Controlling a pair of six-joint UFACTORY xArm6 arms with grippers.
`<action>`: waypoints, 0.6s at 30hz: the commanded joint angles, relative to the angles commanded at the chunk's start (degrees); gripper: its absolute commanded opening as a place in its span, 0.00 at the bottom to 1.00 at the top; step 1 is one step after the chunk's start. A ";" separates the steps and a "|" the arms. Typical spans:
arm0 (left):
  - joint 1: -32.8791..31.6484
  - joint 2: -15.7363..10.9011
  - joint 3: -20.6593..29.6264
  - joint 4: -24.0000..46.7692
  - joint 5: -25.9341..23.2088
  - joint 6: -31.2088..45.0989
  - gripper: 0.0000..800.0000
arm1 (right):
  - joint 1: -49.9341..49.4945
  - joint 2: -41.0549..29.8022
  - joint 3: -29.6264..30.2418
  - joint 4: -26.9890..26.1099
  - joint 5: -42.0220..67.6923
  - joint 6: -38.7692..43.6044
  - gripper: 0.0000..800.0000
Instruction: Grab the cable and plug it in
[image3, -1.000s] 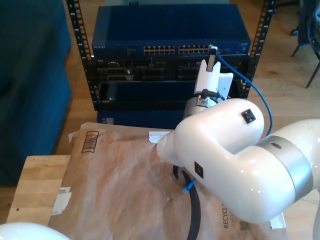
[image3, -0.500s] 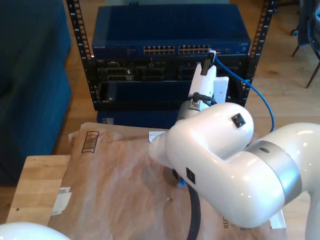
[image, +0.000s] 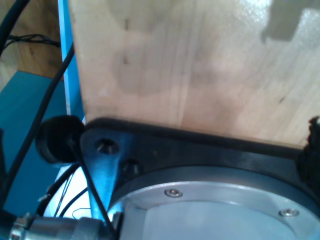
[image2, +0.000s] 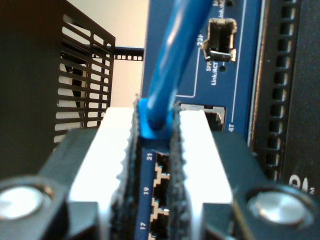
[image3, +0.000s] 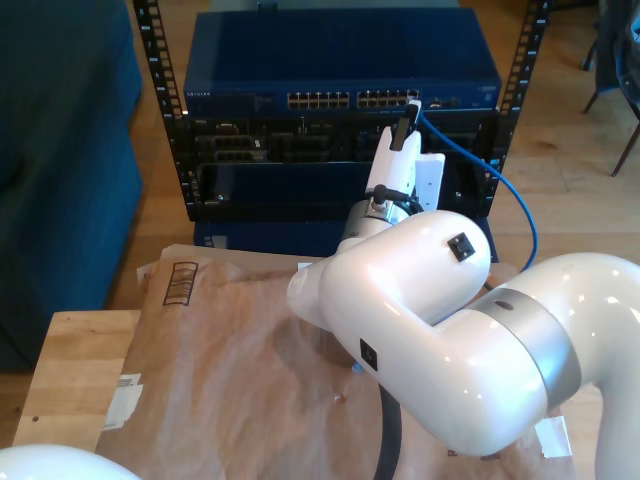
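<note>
Since the earlier frames, my second gripper (image3: 411, 112) has slid toward the exterior view's left along the port row and sits closer to the switch (image3: 340, 62) face; the big white arm (image3: 440, 330) has followed leftward over the brown paper (image3: 220, 350).

Room: rack rails (image3: 160, 100) flank the switch on both sides in the exterior view. Wooden table (image3: 70, 370) edge shows at that view's lower left. Dark grey robot cable (image3: 390, 440) runs under the arm.

Jaws of my second gripper (image2: 155, 145) are clamped on the cable (image2: 172, 55) at its blue plug end, pads (image2: 125, 145) pressing both sides. Plug tip is just in front of the port row (image2: 159, 200), near the numbers 21, 19, 17; whether it is seated, cannot tell. Cable loops away on the exterior view's right (image3: 520, 215).

My first gripper: the first wrist view gives pale wood (image: 200, 65) and a dark mount (image: 165, 150); jaw state cannot be told.
</note>
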 joint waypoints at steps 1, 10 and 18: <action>0.00 0.00 0.00 0.00 0.00 0.00 1.00 | 0.00 0.00 0.00 0.00 0.00 0.00 0.00; 0.00 0.00 0.00 0.00 0.00 0.00 1.00 | -0.09 0.18 -1.05 0.00 -0.09 0.00 0.00; 0.00 0.00 0.00 0.00 0.00 0.00 1.00 | -0.53 2.11 -3.25 -0.09 0.00 0.00 0.00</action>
